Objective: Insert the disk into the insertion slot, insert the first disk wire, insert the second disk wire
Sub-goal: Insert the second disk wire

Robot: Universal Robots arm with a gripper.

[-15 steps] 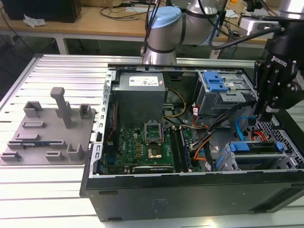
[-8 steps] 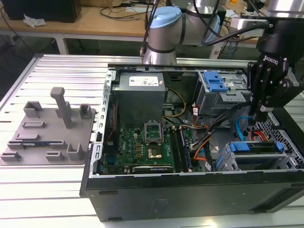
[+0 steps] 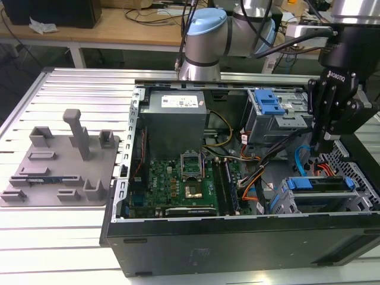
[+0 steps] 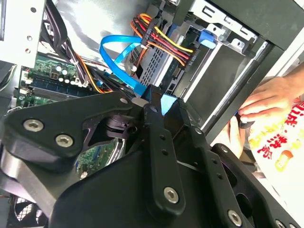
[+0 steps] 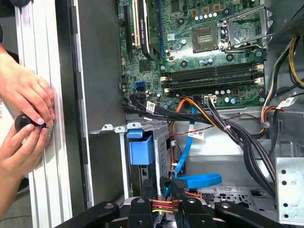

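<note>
Now, gripper (image 5: 173,184) clamping blue wire (image 5: 199,180) — disk (image 3: 309,183) slotted

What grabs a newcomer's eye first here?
The open computer case with green motherboard sits central in the exterior view. The end effector hangs over the drive cages at the exterior view's right. In the first wrist view, a bright blue cable loops by it and a person's hands sit beside the case.

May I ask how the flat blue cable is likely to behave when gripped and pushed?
The blue cable is probably floppy: a thin ribbon curving in loose loops in both wrist views. It looks light, so it should trail rather than resist. Held at its end by the gripper, its slack would likely buckle when pushed.
</note>
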